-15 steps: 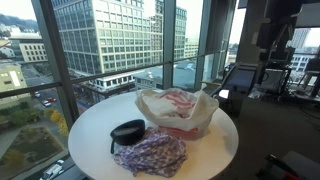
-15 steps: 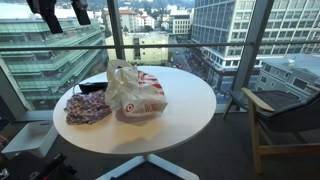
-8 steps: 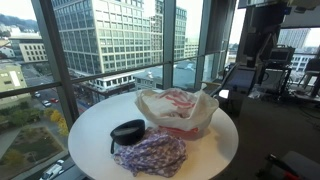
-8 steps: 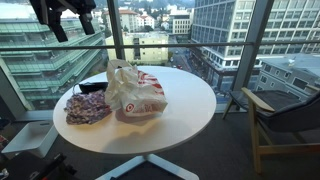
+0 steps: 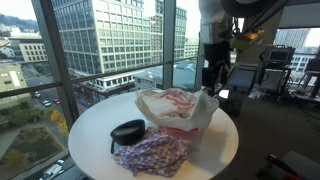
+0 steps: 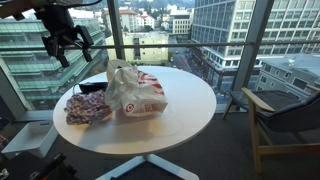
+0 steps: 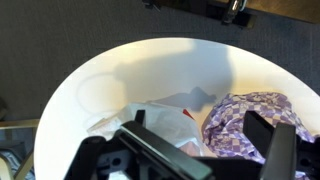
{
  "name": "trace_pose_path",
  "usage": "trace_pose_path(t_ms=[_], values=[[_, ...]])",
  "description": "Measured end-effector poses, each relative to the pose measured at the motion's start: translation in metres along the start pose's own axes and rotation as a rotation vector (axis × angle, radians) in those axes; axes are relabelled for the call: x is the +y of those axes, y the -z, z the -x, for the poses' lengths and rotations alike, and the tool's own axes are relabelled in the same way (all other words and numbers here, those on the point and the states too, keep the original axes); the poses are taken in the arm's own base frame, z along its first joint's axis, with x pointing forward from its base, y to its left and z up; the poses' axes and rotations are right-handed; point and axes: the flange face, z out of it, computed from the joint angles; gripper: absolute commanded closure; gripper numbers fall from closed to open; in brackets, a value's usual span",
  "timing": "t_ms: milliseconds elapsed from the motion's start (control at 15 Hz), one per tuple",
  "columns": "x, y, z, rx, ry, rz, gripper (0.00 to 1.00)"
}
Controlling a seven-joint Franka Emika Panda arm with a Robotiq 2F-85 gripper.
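On the round white table (image 5: 92,122) the plastic bag (image 5: 178,108) sits against the purple cloth (image 5: 150,155), and your gripper (image 5: 212,84) hangs above it with jaws spread wide, seemingly mid-approach, so the next move calls for a straight, centred descent.

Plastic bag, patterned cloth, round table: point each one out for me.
plastic bag (image 5: 178,112), in an exterior view, on its crumpled front side.
patterned cloth (image 5: 150,155), in an exterior view, on the middle of the heap.
table (image 6: 185,110), in an exterior view, on its bare white top.
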Motion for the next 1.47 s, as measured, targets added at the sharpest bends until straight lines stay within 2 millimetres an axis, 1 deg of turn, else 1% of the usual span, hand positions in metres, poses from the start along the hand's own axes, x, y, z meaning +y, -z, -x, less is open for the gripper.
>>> trace_pose_path(t_ms=[267,400,467,533,667,800,933,1067,1200,1467], values=[[-0.037,-0.016,-0.043,-0.031,0.083,-0.013,0.00],[-0.053,-0.022,-0.059,-0.017,0.128,-0.030,0.00],[-0.060,-0.024,-0.064,-0.005,0.146,-0.031,0.00],[-0.065,-0.025,-0.066,0.000,0.157,-0.032,0.00],[-0.069,-0.025,-0.066,0.004,0.165,-0.033,0.00],[-0.069,-0.025,-0.066,0.004,0.165,-0.033,0.00],[-0.066,-0.032,-0.066,-0.013,0.168,-0.048,0.00],[-0.066,-0.046,-0.068,-0.021,0.197,-0.059,0.00],[-0.076,-0.070,-0.070,-0.031,0.245,-0.070,0.00],[-0.116,-0.127,-0.066,-0.130,0.372,-0.051,0.00]])
